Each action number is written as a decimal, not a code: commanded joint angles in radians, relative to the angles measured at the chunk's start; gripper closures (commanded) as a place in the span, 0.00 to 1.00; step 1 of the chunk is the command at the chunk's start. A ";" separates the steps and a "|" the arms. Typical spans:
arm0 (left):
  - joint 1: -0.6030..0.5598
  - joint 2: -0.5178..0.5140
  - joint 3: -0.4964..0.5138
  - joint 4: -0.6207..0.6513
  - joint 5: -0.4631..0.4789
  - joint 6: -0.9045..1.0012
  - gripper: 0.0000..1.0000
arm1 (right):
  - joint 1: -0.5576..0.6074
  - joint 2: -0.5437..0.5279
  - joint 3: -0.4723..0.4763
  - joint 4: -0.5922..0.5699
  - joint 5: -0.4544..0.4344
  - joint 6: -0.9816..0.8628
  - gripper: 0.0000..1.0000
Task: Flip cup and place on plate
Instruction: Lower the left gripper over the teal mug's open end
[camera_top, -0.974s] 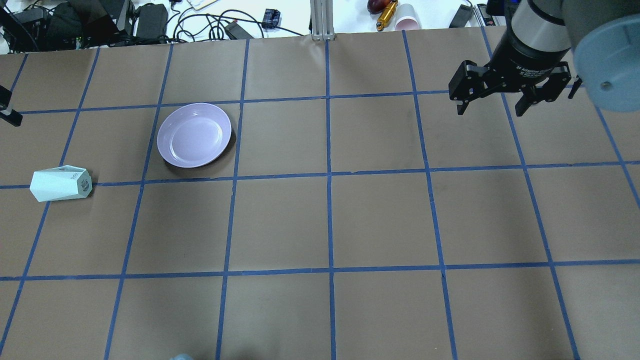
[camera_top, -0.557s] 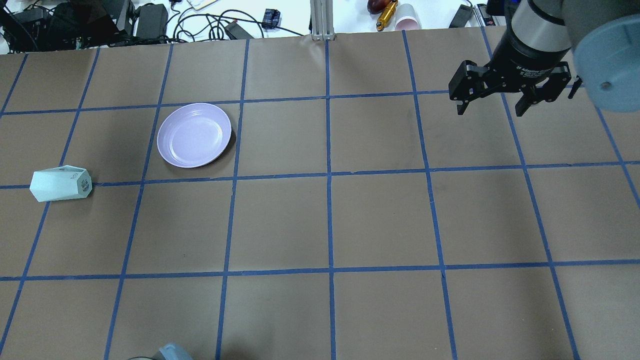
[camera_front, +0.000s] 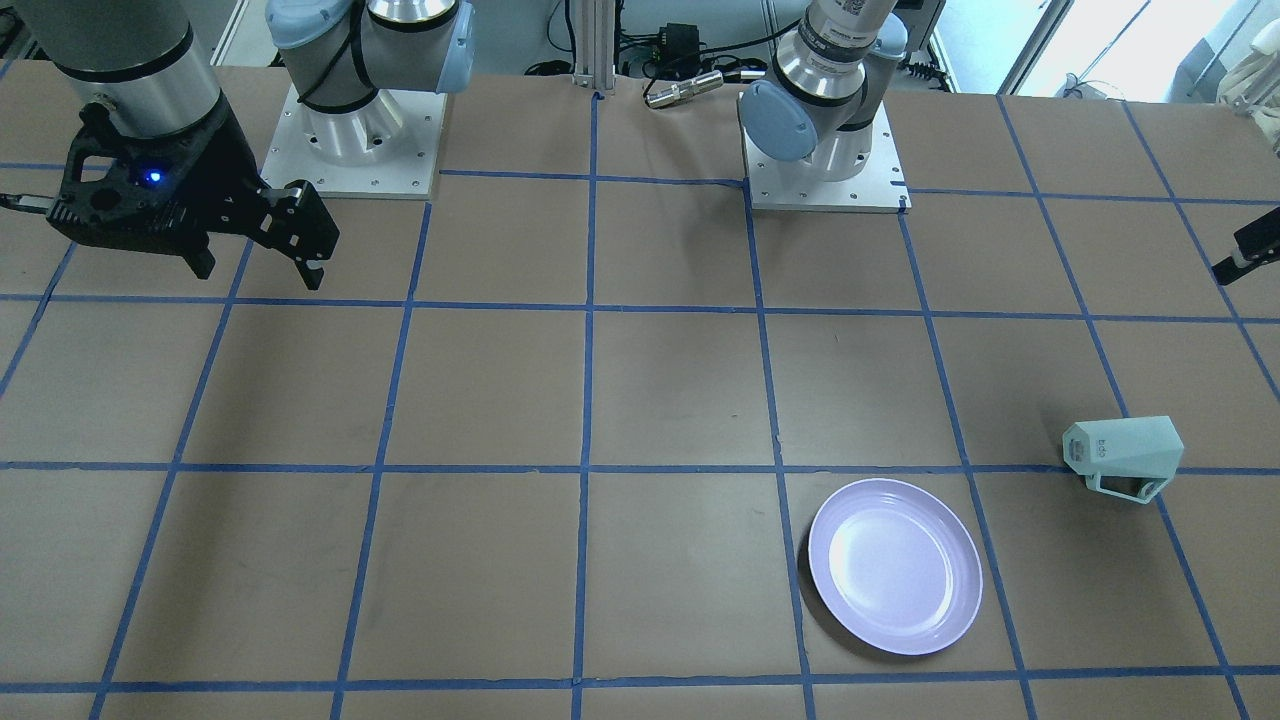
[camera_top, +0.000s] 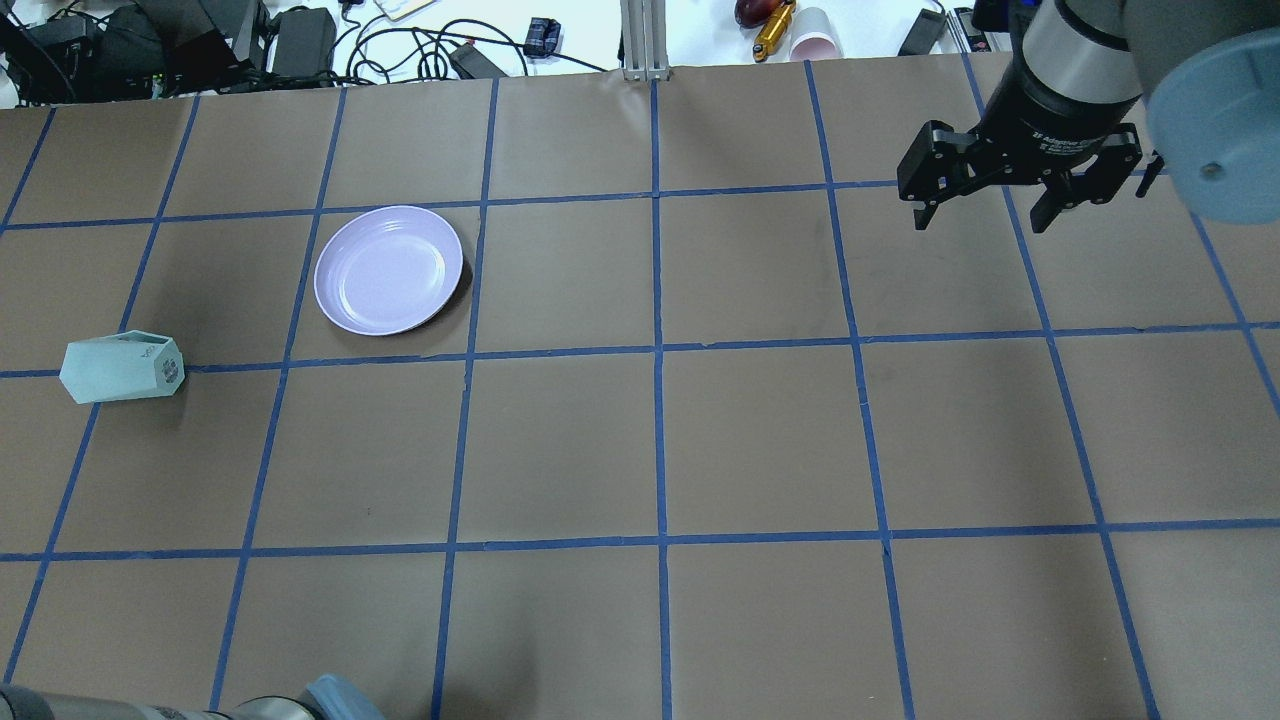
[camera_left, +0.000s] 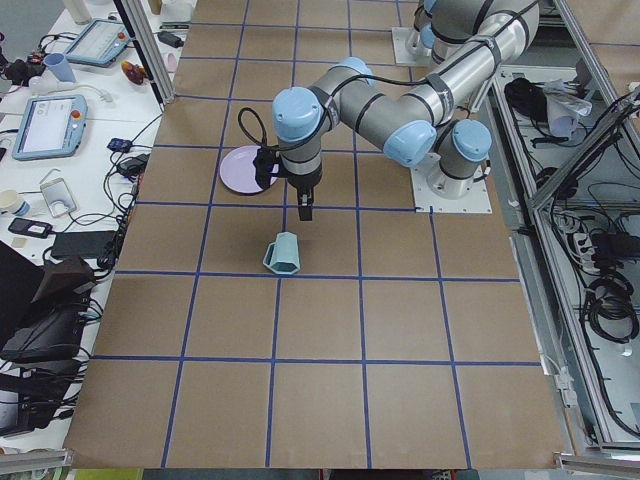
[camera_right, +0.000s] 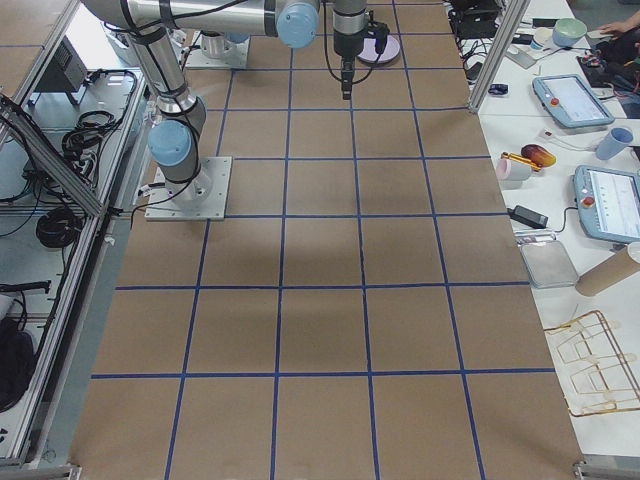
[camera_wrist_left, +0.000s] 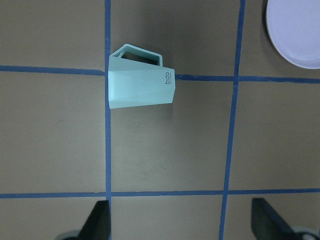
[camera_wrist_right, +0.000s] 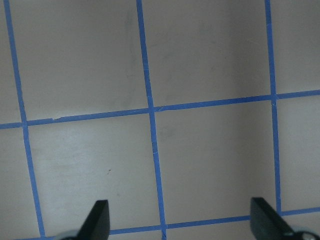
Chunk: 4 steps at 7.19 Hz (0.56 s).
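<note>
1. The left arm (camera_left: 370, 105) reaches out over the table (camera_top: 760, 440). The left gripper (camera_wrist_left: 182, 222) points straight down near the cup (camera_top: 120, 368), with its jaws wide apart and empty.
2. The right gripper (camera_top: 980, 222) hangs open and empty, well apart from the cup.
3. The cup lies on its side across a blue tape line (camera_top: 560, 351), apart from the plate (camera_top: 388, 270).
4. Since a second ago, the left gripper has left the overhead view's left edge and the left arm's elbow (camera_top: 340, 700) has entered at the bottom. The cup, plate and right gripper are unmoved.

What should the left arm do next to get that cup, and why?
Probably shift the left gripper over the cup and lower it: its fingers are wide open, the cup lies on its side ahead of them, untouched, and the plate nearby is empty.
</note>
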<state>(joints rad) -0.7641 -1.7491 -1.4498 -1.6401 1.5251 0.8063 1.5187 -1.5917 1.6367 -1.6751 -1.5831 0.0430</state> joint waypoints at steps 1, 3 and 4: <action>0.011 -0.046 0.025 0.020 -0.002 0.019 0.00 | 0.000 0.001 0.000 0.000 0.000 0.000 0.00; 0.023 -0.079 0.066 0.031 -0.002 0.039 0.00 | 0.000 -0.001 0.000 0.000 0.000 0.000 0.00; 0.026 -0.098 0.072 0.031 -0.003 0.050 0.00 | 0.000 -0.001 0.000 0.000 0.000 0.000 0.00</action>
<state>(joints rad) -0.7420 -1.8246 -1.3922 -1.6109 1.5229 0.8434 1.5187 -1.5916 1.6367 -1.6751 -1.5830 0.0429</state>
